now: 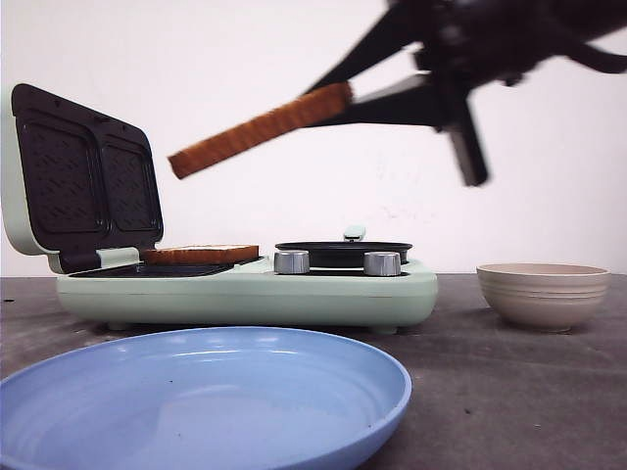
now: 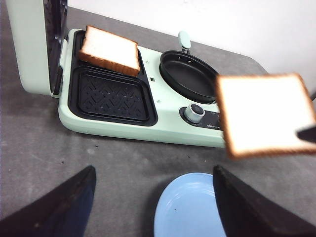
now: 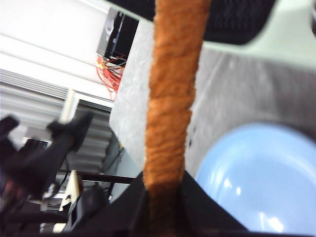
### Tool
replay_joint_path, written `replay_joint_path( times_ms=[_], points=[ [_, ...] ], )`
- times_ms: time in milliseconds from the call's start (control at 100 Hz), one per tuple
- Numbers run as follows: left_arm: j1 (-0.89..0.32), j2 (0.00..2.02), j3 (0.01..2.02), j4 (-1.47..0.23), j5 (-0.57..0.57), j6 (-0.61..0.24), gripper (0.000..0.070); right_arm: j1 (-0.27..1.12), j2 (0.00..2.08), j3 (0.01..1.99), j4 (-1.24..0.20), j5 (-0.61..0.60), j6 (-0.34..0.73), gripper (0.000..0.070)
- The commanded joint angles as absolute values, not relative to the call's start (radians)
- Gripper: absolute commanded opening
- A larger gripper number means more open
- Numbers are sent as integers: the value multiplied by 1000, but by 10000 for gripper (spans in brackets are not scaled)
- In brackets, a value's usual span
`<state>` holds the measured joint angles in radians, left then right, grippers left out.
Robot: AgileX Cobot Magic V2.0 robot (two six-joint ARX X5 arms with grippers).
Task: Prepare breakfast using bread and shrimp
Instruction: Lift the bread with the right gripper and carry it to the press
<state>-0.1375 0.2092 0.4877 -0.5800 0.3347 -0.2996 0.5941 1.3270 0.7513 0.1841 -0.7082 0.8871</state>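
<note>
A: Front view. The right gripper (image 1: pixel 338 98) is clenched on one end of a slice (image 1: pixel 260 130) held in mid-air, tilted so its free end dips toward eight o'clock, above the griddle (image 1: pixel 245 294). A second slice (image 1: pixel 200 255) lies flat in the griddle's left half, under the raised lid (image 1: pixel 78 181). The pan (image 1: pixel 343 254) sits at the griddle's three o'clock side, behind two knobs (image 1: pixel 291 261). A blue plate (image 1: pixel 201 401) fills the foreground; a beige bowl (image 1: pixel 543 295) stands well apart at three o'clock.

B: And the left arm's camera?

A: Its gripper (image 2: pixel 153 207) is released, both dark fingers (image 2: pixel 54 207) spread wide with nothing between them, above grey table (image 2: pixel 39 148). The resting slice (image 2: pixel 109 49) covers the farther of two ribbed wells; the nearer well (image 2: pixel 111 96) is bare. The carried slice (image 2: pixel 266 114) hangs face-on at three o'clock from the pan, blurred, pinched at its right edge.

B: The right wrist?

A: Only the crust edge of the carried slice (image 3: pixel 173 89) shows, running from the fingers (image 3: pixel 197 202) that squeeze it toward twelve o'clock. The plate (image 3: pixel 261 182) lies beneath, at four o'clock.
</note>
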Motion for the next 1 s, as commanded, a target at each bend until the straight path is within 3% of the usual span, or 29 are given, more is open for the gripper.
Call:
replay_joint_path(
  times_ms=[0,580,990],
  points=[
    [-138,211,493,-569,329,-296,405,604,1400,832,178,-715,846,0],
    [-138,211,493,-564,323,-292,405,620,1950,1444,62,-763,848,0],
    [-138,211,493,-561,310,-290,405,649,2134,1632,14,-725,851,0]
  ],
)
